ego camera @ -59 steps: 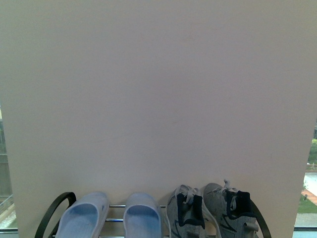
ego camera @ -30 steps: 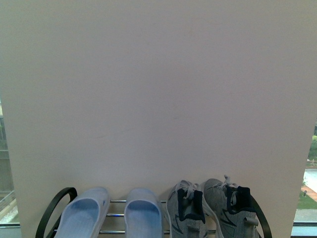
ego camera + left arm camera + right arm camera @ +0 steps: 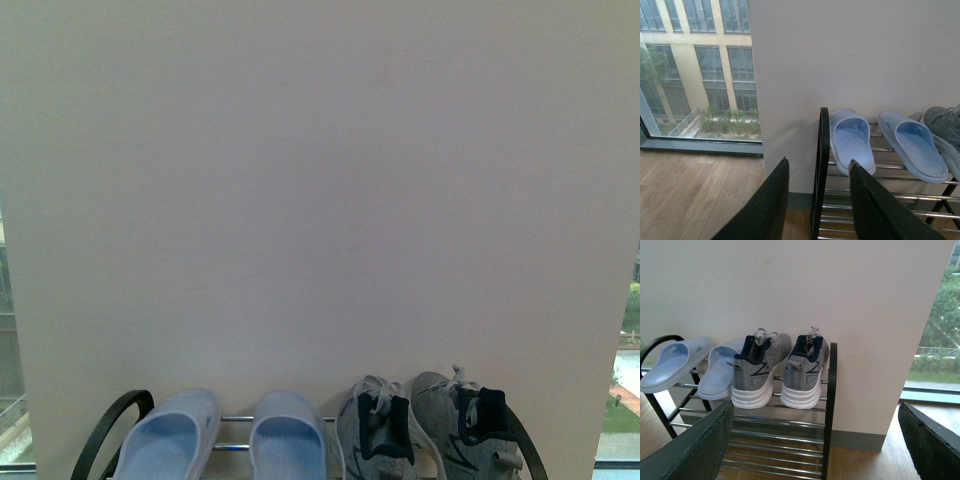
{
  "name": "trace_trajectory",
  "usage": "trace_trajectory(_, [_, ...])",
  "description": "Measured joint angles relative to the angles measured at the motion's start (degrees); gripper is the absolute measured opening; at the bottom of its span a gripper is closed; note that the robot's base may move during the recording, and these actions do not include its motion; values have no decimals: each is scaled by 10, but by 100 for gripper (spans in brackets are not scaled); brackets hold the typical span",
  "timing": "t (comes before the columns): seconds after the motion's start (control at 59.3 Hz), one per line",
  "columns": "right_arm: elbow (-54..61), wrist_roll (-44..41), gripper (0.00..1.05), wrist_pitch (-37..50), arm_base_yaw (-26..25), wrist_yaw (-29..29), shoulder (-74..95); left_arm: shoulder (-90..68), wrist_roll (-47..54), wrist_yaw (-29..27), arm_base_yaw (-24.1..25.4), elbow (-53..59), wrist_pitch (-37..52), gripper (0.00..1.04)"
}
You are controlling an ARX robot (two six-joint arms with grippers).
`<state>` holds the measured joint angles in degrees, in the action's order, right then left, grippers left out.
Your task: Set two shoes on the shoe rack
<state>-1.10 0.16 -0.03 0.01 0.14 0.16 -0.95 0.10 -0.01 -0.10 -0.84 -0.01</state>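
Note:
Two pale blue slides [image 3: 170,440] lie side by side on the left of the shoe rack's top chrome bars [image 3: 235,432]. Two grey sneakers [image 3: 375,435] stand on the right of the same tier, heels towards me. In the left wrist view my left gripper [image 3: 819,161] is open and empty, in front of the rack's black side frame [image 3: 822,200], below the slides [image 3: 852,142]. In the right wrist view my right gripper [image 3: 816,405] is open wide and empty, back from the sneakers [image 3: 762,367] and the rack's other side frame [image 3: 831,405]. Neither gripper shows in the front view.
A pale wall panel [image 3: 320,200] stands right behind the rack. Windows flank it, one with a building outside [image 3: 690,75] and one with trees [image 3: 940,315]. Wooden floor [image 3: 690,190] lies beside the rack. The lower chrome tiers [image 3: 775,440] hold nothing that I can see.
The front view shifted slightly up and back down. The shoes and the rack have not moved.

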Motion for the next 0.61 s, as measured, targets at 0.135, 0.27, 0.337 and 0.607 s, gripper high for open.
trace_trajectory(0.135, [0,0,95,0,0,0,0,0,0,0,0,0,0,66])
trace_trajectory(0.27, [0,0,95,0,0,0,0,0,0,0,0,0,0,87])
trace_trajectory(0.337, [0,0,95,0,0,0,1,0,0,0,0,0,0,96])
trace_trajectory(0.607, [0,0,95,0,0,0,1,0,0,0,0,0,0,95])
